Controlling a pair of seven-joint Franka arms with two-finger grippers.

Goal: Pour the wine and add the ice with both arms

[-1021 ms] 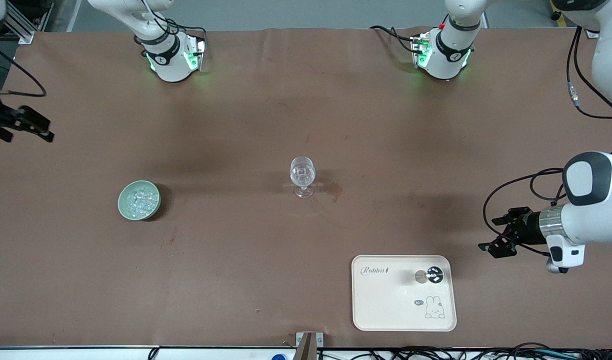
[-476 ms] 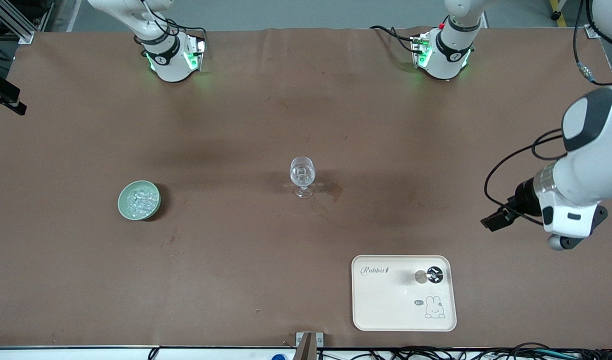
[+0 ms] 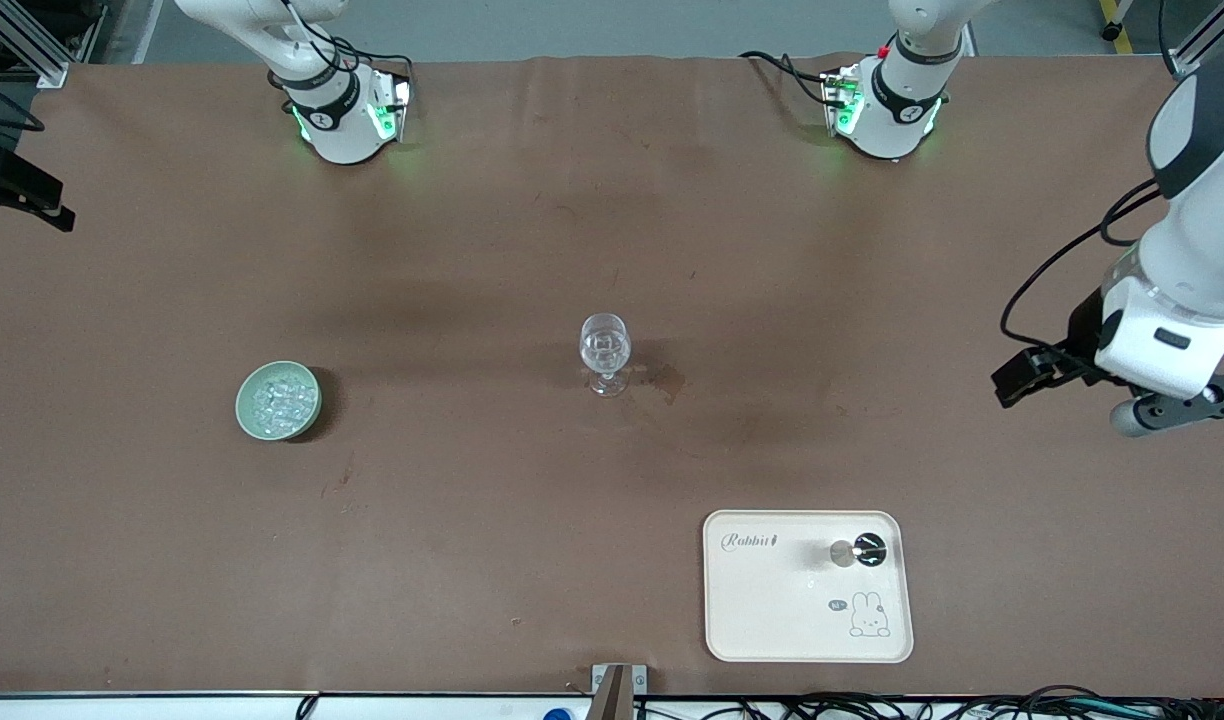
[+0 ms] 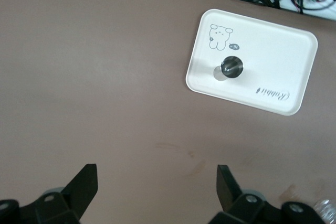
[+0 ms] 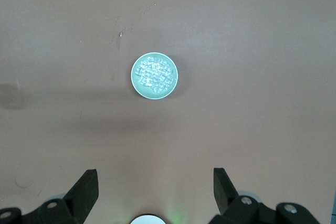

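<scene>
On the table: brown mat [image 3: 472, 560] over the whole top, creased along the edge by the arm bases, with scuffs and a dark stain just beside the glass.
Room: grey floor past the bases' edge; metal frame struts at both corners there; a tangle of cables along the edge nearest the front camera.
Bases: two white mounts with green lights, one toward each end.
Glass [image 3: 605, 352]: clear, stemmed, upright near the table's middle, with something clear in its bowl.
Bowl [image 3: 278, 400]: pale green, toward the right arm's end, about as near the camera as the glass, well apart from it.
Ice [image 3: 278, 398]: heap of small clear cubes in the bowl.
Tray [image 3: 772, 620]: cream, rabbit print, nearer the camera than the glass, toward the left arm's end.
On tray: small upright bottle seen from above [image 3: 865, 549], dark top.
Left gripper [image 4: 156, 183]: up in the air over bare mat at the left arm's end, fingers spread wide, nothing between them.
Right gripper [image 5: 155, 183]: high at the right arm's edge of the table, fingers wide apart, empty; the bowl shows well below it.
</scene>
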